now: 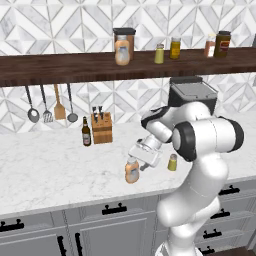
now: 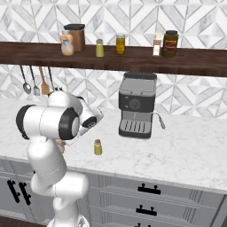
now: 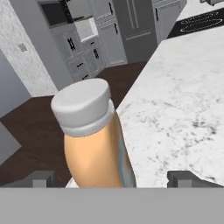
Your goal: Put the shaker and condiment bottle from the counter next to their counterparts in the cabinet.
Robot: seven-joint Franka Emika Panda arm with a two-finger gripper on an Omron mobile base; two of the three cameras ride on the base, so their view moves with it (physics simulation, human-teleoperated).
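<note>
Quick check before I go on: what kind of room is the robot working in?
A rendered home kitchen, by the look of it: a marble counter over grey drawers, an espresso machine, and utensils hanging under a wooden shelf of jars.

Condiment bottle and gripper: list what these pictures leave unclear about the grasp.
- Gripper contact: in the hand view both fingertips flank the condiment bottle, but the bottle's lower body is cut off at the bottom, so closure can't be judged.
- Left base view: the white gripper shows above the bottle, but not whether its fingers close on it.
- Right base view: the arm hides nearly all of the bottle.
- Bottle label: too small to read.
</note>
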